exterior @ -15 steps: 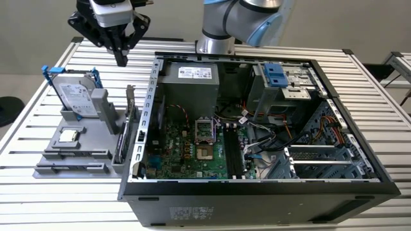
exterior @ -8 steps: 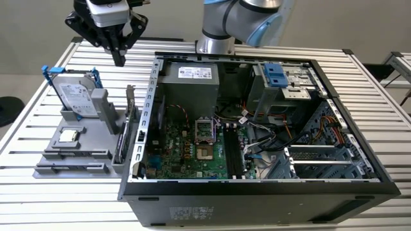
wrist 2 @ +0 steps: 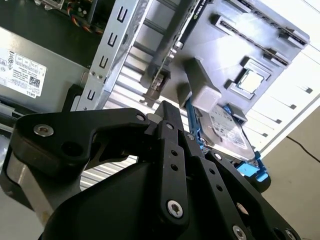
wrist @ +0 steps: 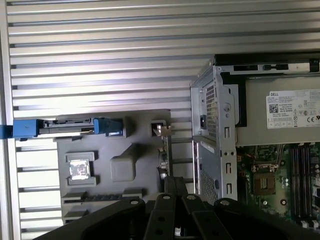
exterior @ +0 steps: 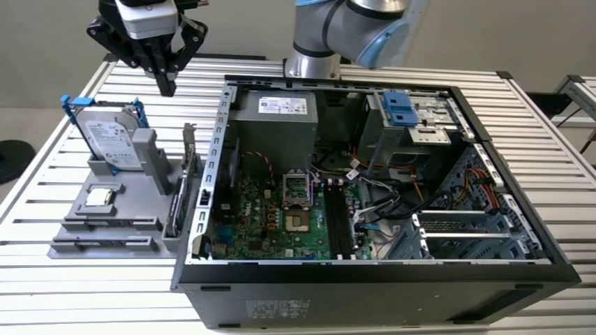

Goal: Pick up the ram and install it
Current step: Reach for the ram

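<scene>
Hovering over gray fixture (exterior: 77, 209) | fingers (exterior: 167, 82) pressed together (pointing down)

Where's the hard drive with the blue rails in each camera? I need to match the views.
Exterior view: the hard drive stands upright on the grey holder, toward the exterior view's left.
Second wrist view: beside the holder's grey post.
First wrist view: seen edge-on, blue rails at both ends.
Shared landmark: the square silver chip beside it.

I see white printed labels on the power supply (wrist: 280, 117) and the hard drive (exterior: 110, 143); their fine print is illegible from here.
</scene>
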Robot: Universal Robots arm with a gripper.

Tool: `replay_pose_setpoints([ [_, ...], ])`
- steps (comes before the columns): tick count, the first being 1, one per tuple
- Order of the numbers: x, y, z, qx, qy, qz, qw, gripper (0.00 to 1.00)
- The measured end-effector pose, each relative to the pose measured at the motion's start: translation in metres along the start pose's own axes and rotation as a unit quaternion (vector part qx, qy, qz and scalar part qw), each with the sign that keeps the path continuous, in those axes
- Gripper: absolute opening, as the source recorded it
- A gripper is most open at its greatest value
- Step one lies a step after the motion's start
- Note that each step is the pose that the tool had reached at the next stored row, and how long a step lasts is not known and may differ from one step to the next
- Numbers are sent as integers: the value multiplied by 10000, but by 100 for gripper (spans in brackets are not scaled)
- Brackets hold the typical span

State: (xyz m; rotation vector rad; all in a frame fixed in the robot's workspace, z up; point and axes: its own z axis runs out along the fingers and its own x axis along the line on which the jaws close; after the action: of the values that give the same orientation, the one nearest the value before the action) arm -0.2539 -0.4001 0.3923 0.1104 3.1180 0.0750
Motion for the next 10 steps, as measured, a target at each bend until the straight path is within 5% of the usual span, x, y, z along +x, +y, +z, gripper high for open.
replay_pose_setpoints([
  [10,98,-8,-1,0,0,0,10000,0],
])
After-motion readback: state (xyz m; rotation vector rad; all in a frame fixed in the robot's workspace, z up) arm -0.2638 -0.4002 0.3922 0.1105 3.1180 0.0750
